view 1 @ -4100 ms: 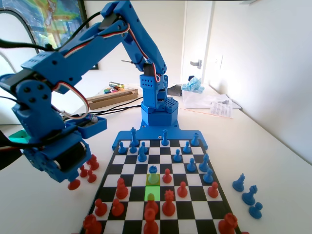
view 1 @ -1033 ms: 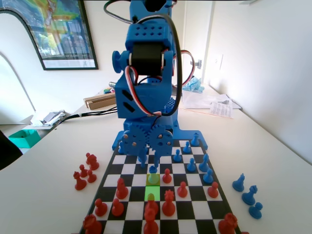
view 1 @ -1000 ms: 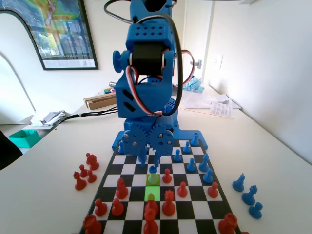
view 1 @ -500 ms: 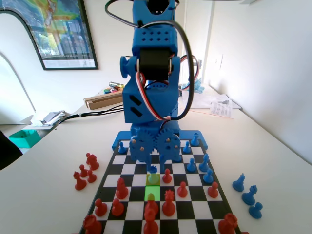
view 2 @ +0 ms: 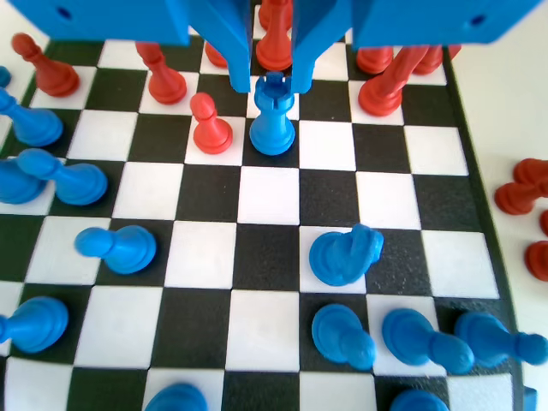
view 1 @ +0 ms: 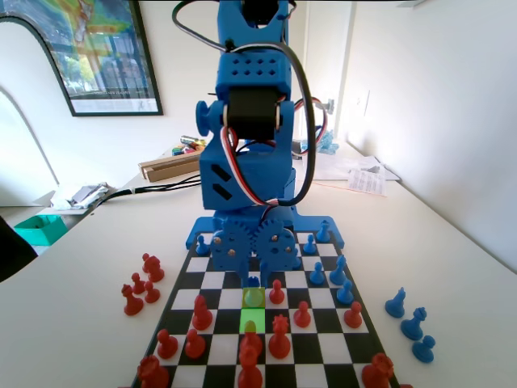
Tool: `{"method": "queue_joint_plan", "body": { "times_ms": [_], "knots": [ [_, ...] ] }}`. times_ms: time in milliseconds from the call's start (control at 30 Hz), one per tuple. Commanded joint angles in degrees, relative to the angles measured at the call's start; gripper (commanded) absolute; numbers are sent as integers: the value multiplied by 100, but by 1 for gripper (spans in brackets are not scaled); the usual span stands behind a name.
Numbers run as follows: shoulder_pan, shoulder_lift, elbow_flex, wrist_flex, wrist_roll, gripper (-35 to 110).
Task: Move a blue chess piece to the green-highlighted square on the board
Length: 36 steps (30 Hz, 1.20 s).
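On the board [view 1: 212,279] a small blue chess piece [view 1: 254,282] with a notched crown stands on the farther of two adjoining green-highlighted squares [view 1: 254,297]. The nearer green square [view 1: 253,318] has a red piece's head showing over its front edge. My gripper [view 1: 254,273] hangs straight above the blue piece. In the wrist view the gripper [view 2: 272,86] is barely open, its jaws standing either side of the blue piece [view 2: 272,120] at crown height with narrow gaps. A red pawn [view 2: 209,126] stands one square to its left.
Red pieces [view 2: 276,38] crowd the squares just beyond the gripper in the wrist view. Blue pieces [view 2: 342,254] stand on the near rows. Captured blue pieces [view 1: 410,323] sit off the board at right, red ones [view 1: 139,287] at left, in the fixed view.
Four seconds ago the arm was off to the left of the board. It has swung over the centre, and the gripper is now still around the blue piece.
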Motion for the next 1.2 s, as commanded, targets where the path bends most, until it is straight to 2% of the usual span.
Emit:
{"method": "queue_joint_plan", "body": {
  "times_ms": [0,333,767,1167],
  "knots": [
    [35,62,79,-26,-149,12],
    [-123,79,-105,272,18,13],
    [-79,237,-1099,1863,-9,13],
    [53,-114,-1213,1450,-70,14]
  ]
}}
